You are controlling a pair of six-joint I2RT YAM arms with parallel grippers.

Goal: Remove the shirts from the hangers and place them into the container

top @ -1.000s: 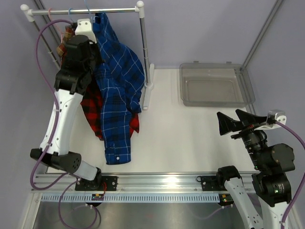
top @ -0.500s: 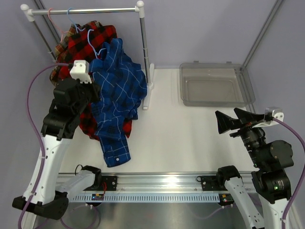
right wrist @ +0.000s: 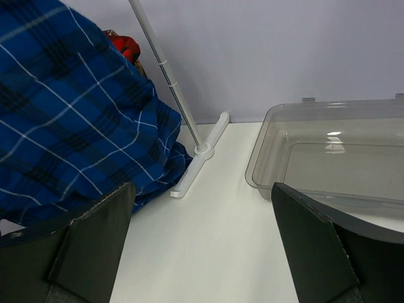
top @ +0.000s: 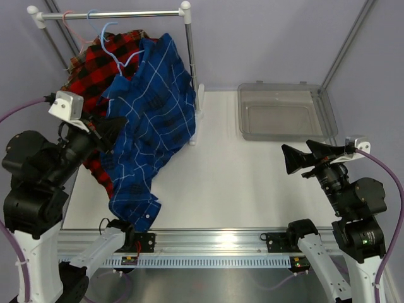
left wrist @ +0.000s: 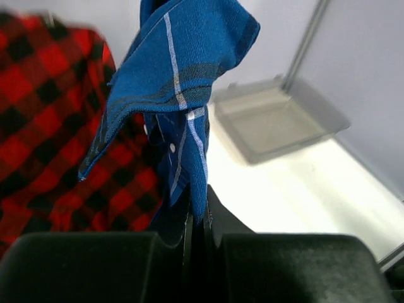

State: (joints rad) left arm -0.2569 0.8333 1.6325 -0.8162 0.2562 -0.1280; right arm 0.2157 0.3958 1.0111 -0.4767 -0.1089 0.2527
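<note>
My left gripper (top: 108,130) (left wrist: 198,218) is shut on an edge of the blue shirt (top: 151,117) (left wrist: 183,57), low at the left of the rack. The blue shirt stretches from a light blue hanger (top: 120,50) down to the table and also shows at the left of the right wrist view (right wrist: 69,126). Behind it hangs the red-and-black shirt (top: 101,63) (left wrist: 50,126). A pink hanger hook (top: 72,22) sits on the rail. The grey-tinted container (top: 284,113) (left wrist: 278,120) (right wrist: 334,151) stands at the back right with nothing in it. My right gripper (top: 307,158) (right wrist: 202,252) is open, holding nothing, near the container.
The white-and-steel rack has its rail (top: 126,12) across the back left. Its right pole (top: 191,57) (right wrist: 167,82) stands on a white foot (top: 197,120) (right wrist: 199,161) between the shirts and the container. Grey walls close the back and sides.
My left arm has swung back toward the near left, pulling the blue shirt with it. The shirt now stretches out and the red one is uncovered. The right arm has barely moved.
</note>
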